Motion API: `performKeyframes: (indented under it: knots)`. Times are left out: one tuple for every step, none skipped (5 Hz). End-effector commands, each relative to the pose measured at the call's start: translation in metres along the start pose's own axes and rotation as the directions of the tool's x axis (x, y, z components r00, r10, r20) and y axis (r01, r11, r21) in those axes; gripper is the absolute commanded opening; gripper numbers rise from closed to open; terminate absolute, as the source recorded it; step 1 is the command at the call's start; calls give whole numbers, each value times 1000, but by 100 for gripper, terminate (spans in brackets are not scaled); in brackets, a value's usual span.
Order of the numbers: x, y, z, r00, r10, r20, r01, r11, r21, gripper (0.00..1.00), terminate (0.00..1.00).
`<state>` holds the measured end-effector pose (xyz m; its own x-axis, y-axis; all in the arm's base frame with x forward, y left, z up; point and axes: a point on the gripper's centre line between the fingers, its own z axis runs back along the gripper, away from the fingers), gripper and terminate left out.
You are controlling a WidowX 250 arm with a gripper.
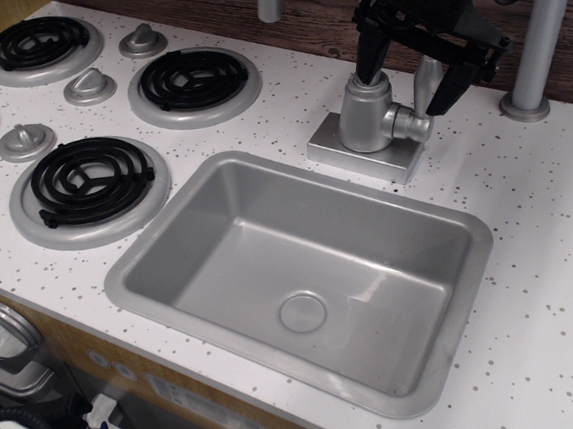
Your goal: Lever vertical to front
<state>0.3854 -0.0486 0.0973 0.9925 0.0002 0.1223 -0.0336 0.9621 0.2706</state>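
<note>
Starting at the left, we've got the stove part of this toy kitchen: black coil burners [91, 179] in silver rings, with little round silver knobs [89, 86] between them, all on a white speckled countertop [551, 252]. A second full burner [194, 80] sits further back, toward the middle.

Moving right, the grey sink basin [302, 273] takes up the middle of the counter, with a round drain [302, 311] in its floor. The basin looks dry as far as we can tell.

Just behind the sink's back rim is the faucet base [365, 139], a flat silver block with a round column [366, 112] rising from it. The lever [426, 87] comes off a short round stub [409, 123] on the column's right side. It's a matte silver-grey flat paddle, way smaller than the faucet body, and it stands pretty much upright, maybe leaning a touch right.

The black gripper [411, 88] hangs right over all this. Its jaws are spread wide: one finger [371, 56] comes down on the left by the top of the column, the other [455, 77] sits just to the right of the paddle. We can't tell if either finger actually touches anything.

Far right, a grey post [542, 32] stands on the counter near the dark wood backsplash [309, 12].
</note>
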Motion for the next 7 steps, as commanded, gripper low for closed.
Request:
performKeyframes:
  knots:
    - [0,0,0,1000,0,0,0,1000,0,100,0]
    - [7,-2,4,998,11,55,-11,1000,2,100,0]
    - [14,-4,9,994,25,106,-27,1000,17,100,0]
    - [24,-1,16,988,14,153,-19,999,33,100,0]
    - [32,1,14,985,7,171,-11,1000,25,100,0]
    - [42,-1,7,982,-2,189,1,1000,4,100,0]
    - [52,-1,3,983,-20,184,23,1000,-13,100,0]
